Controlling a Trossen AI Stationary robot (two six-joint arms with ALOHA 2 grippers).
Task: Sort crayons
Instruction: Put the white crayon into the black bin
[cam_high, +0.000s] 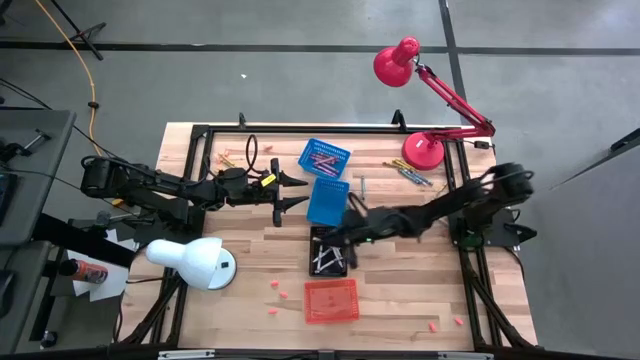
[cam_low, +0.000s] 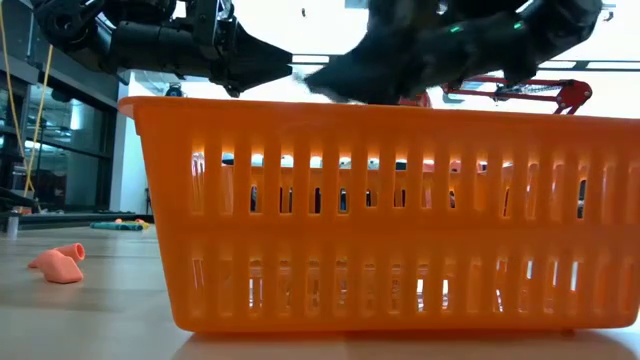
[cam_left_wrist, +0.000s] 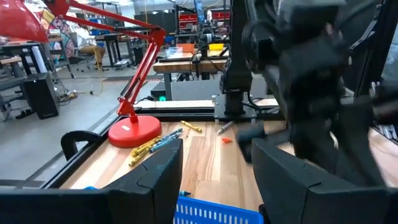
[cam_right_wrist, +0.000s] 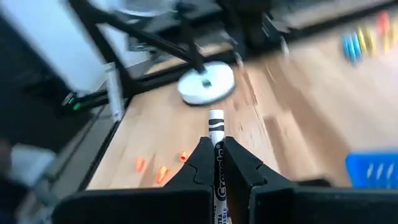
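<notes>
Your right gripper (cam_right_wrist: 217, 155) is clamped on a grey crayon (cam_right_wrist: 216, 134), whose long axis runs straight out between the fingers, tip forward. In the high view that gripper (cam_high: 350, 232) sits just above the black basket (cam_high: 328, 250), which already holds grey sticks, so the drop looks close: the arm reaches in low from the right, stretched nearly flat. Your left gripper (cam_high: 290, 195), fingers partly open and empty, waits left of the black basket, beside the blue baskets (cam_high: 327, 200). More crayons (cam_high: 410, 174) lie by the red lamp (cam_high: 422, 150).
</notes>
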